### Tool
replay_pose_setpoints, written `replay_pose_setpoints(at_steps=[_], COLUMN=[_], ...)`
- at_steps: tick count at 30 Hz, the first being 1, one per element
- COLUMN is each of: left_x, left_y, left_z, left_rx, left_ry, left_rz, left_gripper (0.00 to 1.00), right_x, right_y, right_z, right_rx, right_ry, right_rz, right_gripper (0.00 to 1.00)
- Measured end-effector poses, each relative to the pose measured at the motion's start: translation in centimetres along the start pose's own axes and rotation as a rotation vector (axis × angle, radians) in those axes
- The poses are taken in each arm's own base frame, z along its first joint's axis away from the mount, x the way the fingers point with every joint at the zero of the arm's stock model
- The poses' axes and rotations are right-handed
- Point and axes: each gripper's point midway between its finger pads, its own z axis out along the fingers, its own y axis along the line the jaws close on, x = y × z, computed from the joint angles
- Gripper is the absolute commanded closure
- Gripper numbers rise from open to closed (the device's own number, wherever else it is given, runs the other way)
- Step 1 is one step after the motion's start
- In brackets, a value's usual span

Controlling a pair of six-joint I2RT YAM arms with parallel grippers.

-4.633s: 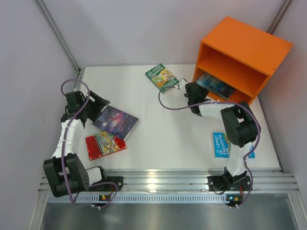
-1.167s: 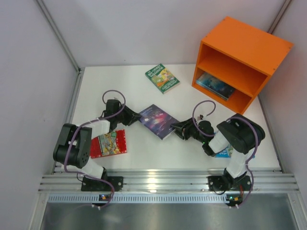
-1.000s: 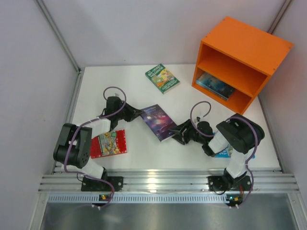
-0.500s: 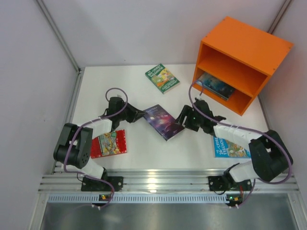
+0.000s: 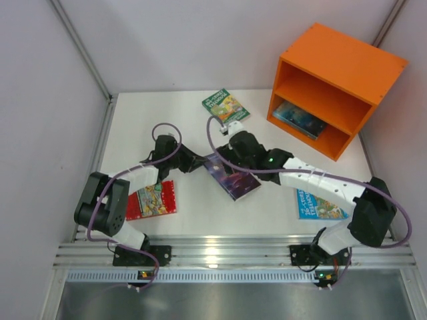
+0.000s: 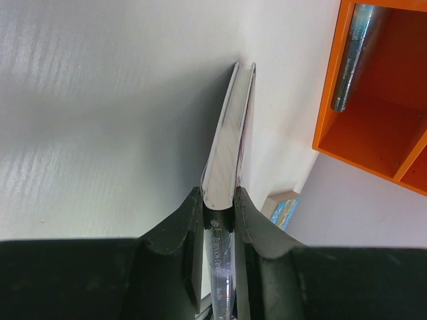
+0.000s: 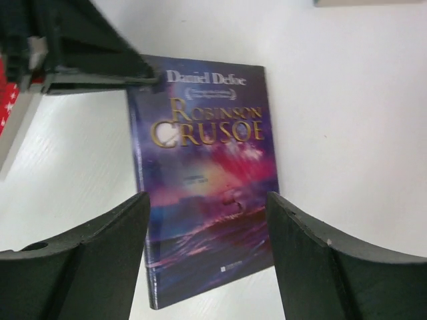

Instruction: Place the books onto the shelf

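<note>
At the near side of the counter [image 5: 200, 220], the red book [image 5: 150, 199] lies flat on the left and the bright blue book [image 5: 320, 203] flat on the right, both untouched. Mid-counter, the left pincer [image 6: 219, 200] is clamped on one edge of the dark purple Robinson Crusoe paperback [image 5: 241, 185]. The right pincer [image 7: 207, 203] hangs just above its cover, jaws apart, gripping nothing. Beyond them the green book [image 5: 225, 108] lies flat, and the orange shelf [image 5: 340, 63] holds one bluish book [image 5: 299, 119] in its lower compartment.

This looks like a handover. If the left pincer lets go before the right one closes, the paperback drops flat. The thin cover could also bend or slide out of a shallow bite. The two pincers are so close that they might knock together.
</note>
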Motion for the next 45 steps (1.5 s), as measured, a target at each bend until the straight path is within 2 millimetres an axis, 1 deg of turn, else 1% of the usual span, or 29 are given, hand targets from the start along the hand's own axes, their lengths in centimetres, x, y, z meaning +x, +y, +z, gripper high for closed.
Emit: replay_pose_setpoints(at_steps=[1, 3, 5, 7, 9, 13, 17, 21, 23, 24, 25, 27, 28, 29, 30, 31, 32, 34, 35, 36, 37, 38, 41, 42, 43, 45], left_x=[0.0, 0.2, 0.3, 0.4, 0.4, 0.5, 0.6, 0.7, 0.7, 0.7, 0.8, 0.8, 0.8, 0.8, 0.7, 0.6, 0.6, 0.6, 0.5, 0.1, -0.3, -1.2, -5.4, -7.3, -9.1, -11.3], left_y=[0.0, 0.0, 0.0, 0.0, -0.2, -0.2, -0.2, -0.2, -0.2, -0.2, -0.2, -0.3, -0.6, -0.9, -1.2, -1.3, -1.2, -1.2, -1.4, -1.6, -2.0, -2.6, -4.7, -5.4, -5.9, -5.7], left_z=[0.0, -0.1, -0.1, -0.1, -0.2, -0.4, -0.4, -0.7, -0.7, -0.7, -0.7, -0.8, -0.8, -0.9, -1.0, -1.1, -1.1, -1.2, -1.4, -1.5, -1.7, -2.1, -3.6, -4.4, -5.2, -6.6], left_rx=[-0.001, -0.001, -0.001, -0.006, -0.009, -0.017, -0.022, -0.025, -0.027, -0.027, -0.027, -0.026, -0.020, -0.011, -0.002, -0.002, -0.004, -0.005, -0.003, -0.004, -0.001, -0.004, 0.019, 0.034, 0.046, 0.045], left_ry=[0.002, 0.009, 0.016, 0.020, 0.022, 0.026, 0.030, 0.032, 0.034, 0.035, 0.037, 0.040, 0.041, 0.038, 0.034, 0.031, 0.032, 0.041, 0.044, 0.044, 0.046, 0.037, -0.033, -0.073, -0.111, -0.167], left_rz=[-0.004, -0.012, -0.018, -0.021, -0.022, -0.025, -0.027, -0.029, -0.031, -0.034, -0.035, -0.052, -0.061, -0.066, -0.066, -0.066, -0.067, -0.055, -0.048, -0.038, -0.037, -0.026, 0.010, 0.022, 0.030, 0.036], left_gripper=[1.00, 1.00, 1.00, 1.00, 1.00, 1.00, 1.00, 1.00, 1.00, 1.00, 1.00, 1.00, 1.00, 1.00, 0.93, 0.73, 0.65, 0.56, 0.49, 0.40, 0.36, 0.33, 0.30, 0.29, 0.29, 0.29], right_x=[-0.2, 0.2, 1.6, 3.2, 4.4, 5.6, 6.2, 7.0, 7.7, 8.0, 8.2, 7.9, 7.6, 7.2, 7.0, 6.8, 6.7, 6.6, 6.6, 6.6, 6.7, 6.7, 6.4, 6.2, 5.8, 4.9], right_y=[1.2, 3.1, 4.9, 6.1, 6.8, 7.1, 7.1, 5.8, 5.1, 4.8, 4.7, 4.1, 3.8, 3.5, 3.4, 3.4, 3.3, 2.9, 2.6, 2.2, 1.7, 1.1, -1.4, -2.3, -3.5, -5.6], right_z=[0.2, 0.8, 1.5, 2.3, 2.8, 3.3, 3.5, 4.2, 4.8, 5.0, 5.2, 5.0, 4.9, 4.7, 4.6, 4.6, 4.6, 4.7, 4.9, 5.0, 5.1, 5.2, 4.9, 4.8, 4.7, 4.4], right_rx=[-0.016, -0.033, -0.041, -0.043, -0.029, 0.022, 0.087, 0.204, 0.253, 0.271, 0.284, 0.344, 0.379, 0.410, 0.426, 0.442, 0.451, 0.476, 0.484, 0.489, 0.496, 0.501, 0.527, 0.536, 0.552, 0.585], right_ry=[-0.004, 0.002, 0.024, 0.055, 0.077, 0.091, 0.090, 0.112, 0.135, 0.142, 0.148, 0.142, 0.133, 0.127, 0.122, 0.115, 0.114, 0.118, 0.118, 0.123, 0.124, 0.125, 0.146, 0.157, 0.173, 0.194], right_rz=[-0.060, -0.160, -0.276, -0.370, -0.440, -0.544, -0.625, -0.704, -0.741, -0.753, -0.765, -0.794, -0.804, -0.820, -0.831, -0.837, -0.846, -0.882, -0.894, -0.911, -0.925, -0.936, -0.975, -0.989, -1.002, -1.016], right_gripper=[0.32, 0.32, 0.35, 0.37, 0.38, 0.40, 0.48, 0.51, 0.55, 0.58, 0.71, 0.85, 1.00, 1.00, 1.00, 1.00, 1.00, 1.00, 1.00, 1.00, 1.00, 1.00, 1.00, 1.00, 1.00, 1.00])
